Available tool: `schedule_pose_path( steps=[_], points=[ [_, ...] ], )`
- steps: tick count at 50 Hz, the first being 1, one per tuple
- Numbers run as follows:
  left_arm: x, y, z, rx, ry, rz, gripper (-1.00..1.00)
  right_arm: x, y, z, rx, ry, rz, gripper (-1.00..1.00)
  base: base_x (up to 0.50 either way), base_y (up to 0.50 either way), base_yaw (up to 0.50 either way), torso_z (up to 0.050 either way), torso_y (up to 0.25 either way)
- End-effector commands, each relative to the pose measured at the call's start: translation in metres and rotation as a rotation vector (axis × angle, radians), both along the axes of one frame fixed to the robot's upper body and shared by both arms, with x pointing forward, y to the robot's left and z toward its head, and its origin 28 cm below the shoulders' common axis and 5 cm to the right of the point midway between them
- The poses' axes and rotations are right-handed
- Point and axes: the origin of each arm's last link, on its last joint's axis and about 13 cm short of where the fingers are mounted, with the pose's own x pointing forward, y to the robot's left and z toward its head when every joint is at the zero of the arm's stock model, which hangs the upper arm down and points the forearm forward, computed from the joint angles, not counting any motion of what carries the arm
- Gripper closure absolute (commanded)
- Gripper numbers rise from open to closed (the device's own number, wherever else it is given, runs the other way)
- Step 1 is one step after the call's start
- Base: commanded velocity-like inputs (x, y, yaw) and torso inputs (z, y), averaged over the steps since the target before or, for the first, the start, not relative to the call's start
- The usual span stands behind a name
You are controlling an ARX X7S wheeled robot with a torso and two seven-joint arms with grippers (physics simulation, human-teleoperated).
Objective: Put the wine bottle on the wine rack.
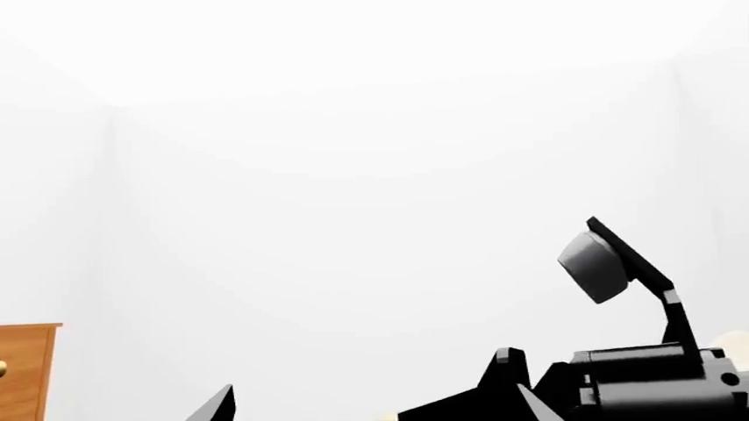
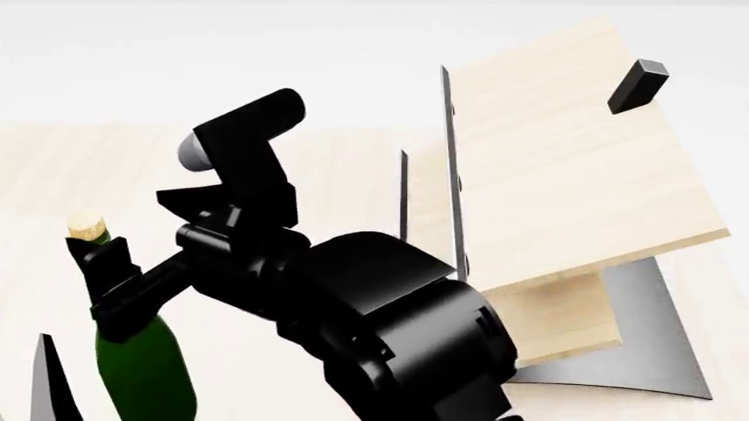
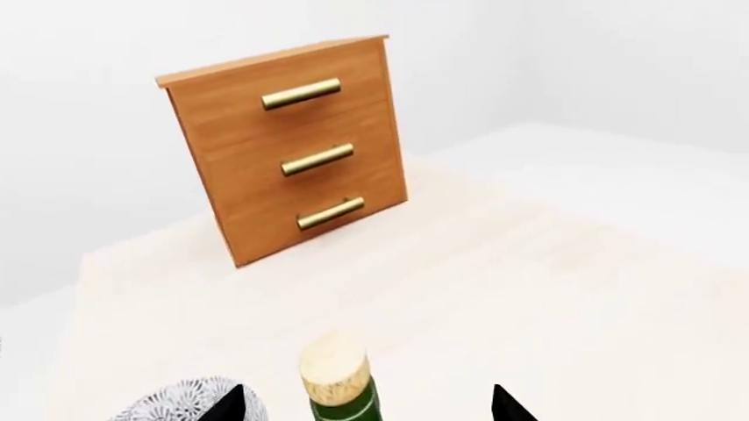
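Observation:
The wine bottle [image 2: 143, 368] is dark green with a tan cork [image 2: 84, 226] and stands upright at the lower left of the head view. My right gripper [image 2: 111, 281] reaches across to its neck. In the right wrist view the neck [image 3: 342, 399] stands between the fingertips of the right gripper [image 3: 371, 405], which are wide apart and clear of the glass. The wine rack [image 2: 562, 167] of slanted pale wood panels with a black peg [image 2: 638, 85] stands at the right on a grey metal base [image 2: 638, 351]. My left gripper [image 1: 377, 402] is open and empty; one of its fingers [image 2: 49, 377] shows left of the bottle.
A brown cabinet [image 3: 293, 149] with three brass handles stands further back on the pale wood table [image 3: 492, 281]; its edge also shows in the left wrist view [image 1: 24, 368]. A grey-patterned bowl [image 3: 175, 402] sits close beside the bottle. The right arm's bulk [image 2: 387, 324] hides the table's middle.

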Motion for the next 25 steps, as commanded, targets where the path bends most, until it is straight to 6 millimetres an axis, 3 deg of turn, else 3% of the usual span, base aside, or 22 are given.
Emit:
schedule_pose_path(
  steps=[1, 18, 25],
  points=[
    [0.000, 0.000, 0.000, 0.000, 0.001, 0.000, -1.00, 0.003, 0.008, -0.007, 0.021, -0.011, 0.001, -1.00, 0.00, 0.00, 0.00, 0.000, 0.000],
    [0.000, 0.001, 0.000, -0.002, -0.002, 0.004, -1.00, 0.017, 0.017, -0.023, 0.021, -0.035, -0.027, -1.00, 0.00, 0.00, 0.00, 0.000, 0.000],
    [0.000, 0.001, 0.001, -0.002, -0.003, 0.006, -1.00, 0.012, 0.023, -0.027, 0.012, -0.045, -0.011, -1.00, 0.00, 0.00, 0.00, 0.000, 0.000]
  ],
)
